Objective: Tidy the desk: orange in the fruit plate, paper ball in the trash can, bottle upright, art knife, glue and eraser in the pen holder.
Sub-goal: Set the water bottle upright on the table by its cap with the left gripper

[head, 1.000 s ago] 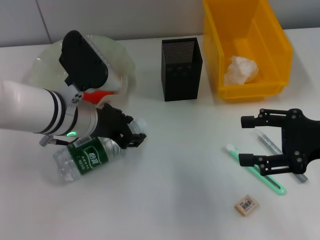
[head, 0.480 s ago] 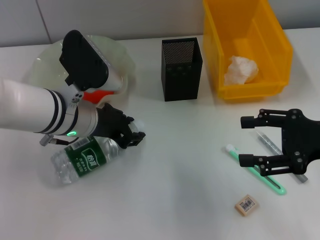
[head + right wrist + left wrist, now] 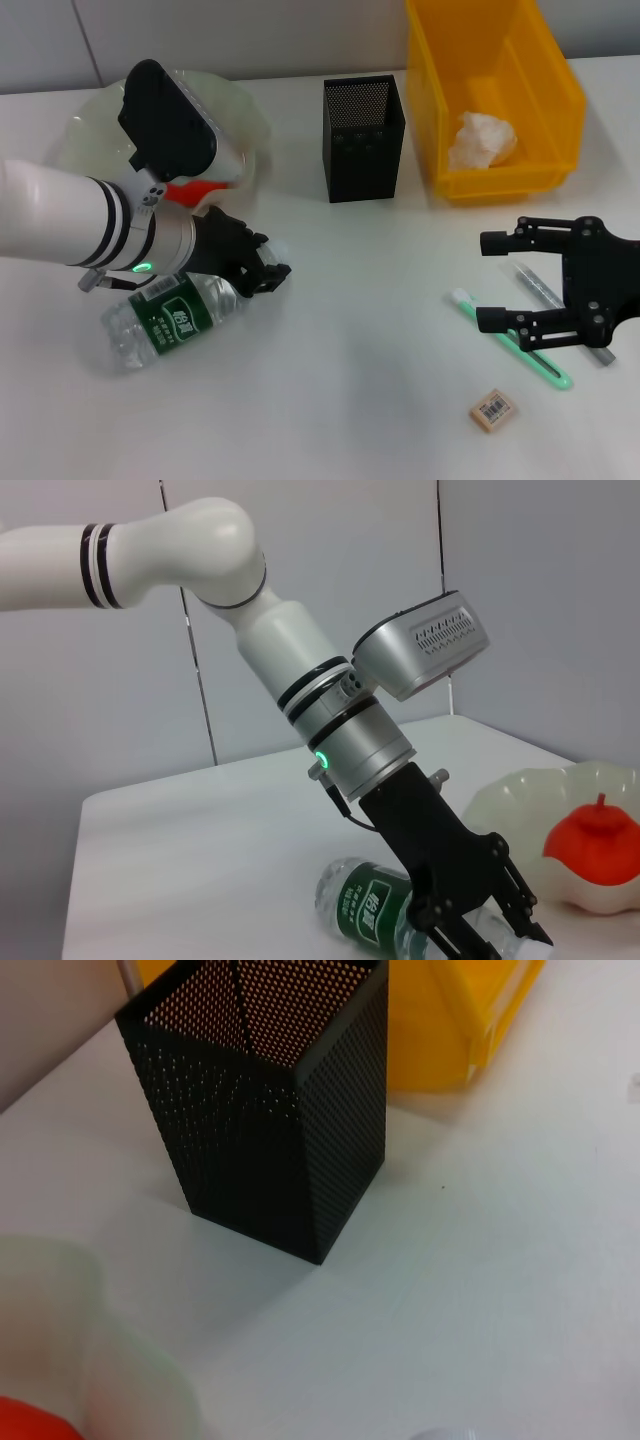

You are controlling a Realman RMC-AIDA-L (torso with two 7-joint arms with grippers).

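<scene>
Beyond the right gripper, toward the far edge of the white table: the yellow trash can, holding the crumpled white paper ball. Left of that bin, between the two arms and farther off than either: the black mesh pen holder, upright, nothing visible inside from the head or left wrist view. Just behind the left gripper: the pale green fruit plate, with the orange resting in it, largely hidden behind the wrist housing in the head view.

Left gripper low over the table, fingers closed around the neck end of the bottle, near its cap. Bottle lying on its side, green label up, body stretching back under the white forearm.

Right gripper hovering with fingers spread wide, holding nothing. Directly under and just beside it: a green-handled art knife, lying diagonally, and next to that a slim clear glue pen, partly covered by the gripper body. Nearer the robot than the right gripper, a little apart from the knife: the beige eraser, barcode sticker up, flat on the table.

Surface plain white throughout. Behind the table, a pale grey panelled wall with thin dark seams.
</scene>
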